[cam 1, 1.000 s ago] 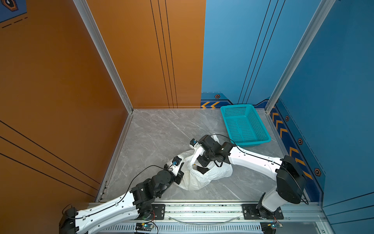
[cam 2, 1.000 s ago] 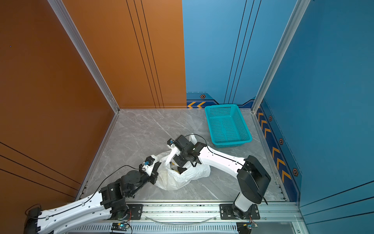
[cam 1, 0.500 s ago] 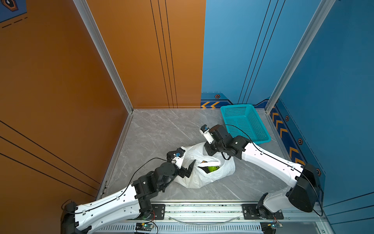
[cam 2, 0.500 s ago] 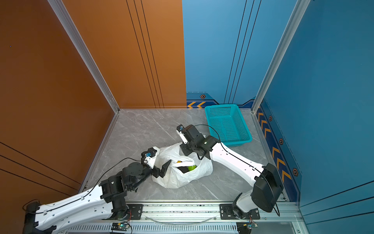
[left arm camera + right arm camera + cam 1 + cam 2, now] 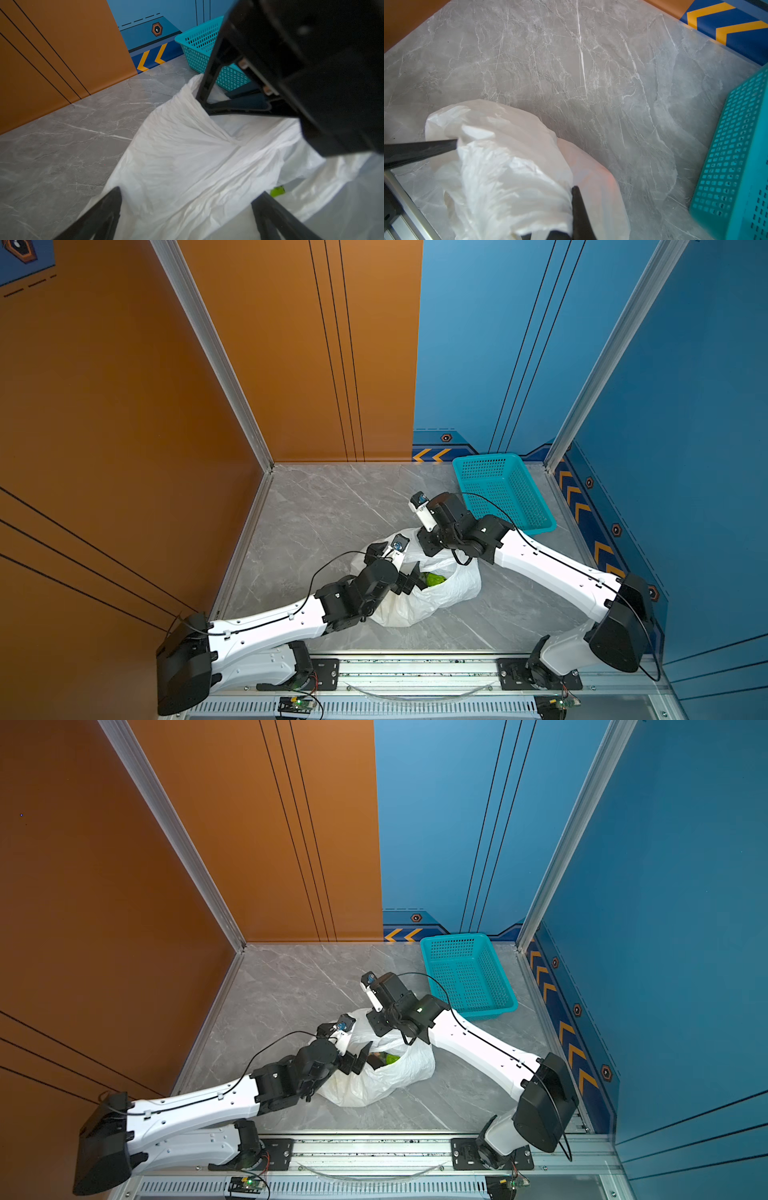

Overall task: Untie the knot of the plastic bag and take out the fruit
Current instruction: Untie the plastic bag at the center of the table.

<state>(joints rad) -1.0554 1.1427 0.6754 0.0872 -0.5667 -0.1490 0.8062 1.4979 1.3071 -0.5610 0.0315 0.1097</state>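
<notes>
Our left end effector (image 5: 410,580) hangs at the mouth of the plastic bag (image 5: 415,608) with its jaws spread wide apart and nothing gripped. Its wrist view shows crumpled white film lying between the two fingers (image 5: 99,216). Our right end effector (image 5: 428,546) is clamped on the bag's far rim, holding that fold of film above the rest. Inside the gaping mouth, a bright green piece of fruit (image 5: 434,578) shows in both top views, just beside the left fingertips. In the right wrist view we see a reddish tint through the plastic. The bag sits on the grey marble table (image 5: 332,510) near the middle of its front edge. A teal perforated basket (image 5: 484,468) stands in the far right corner, apart from the bag.
</notes>
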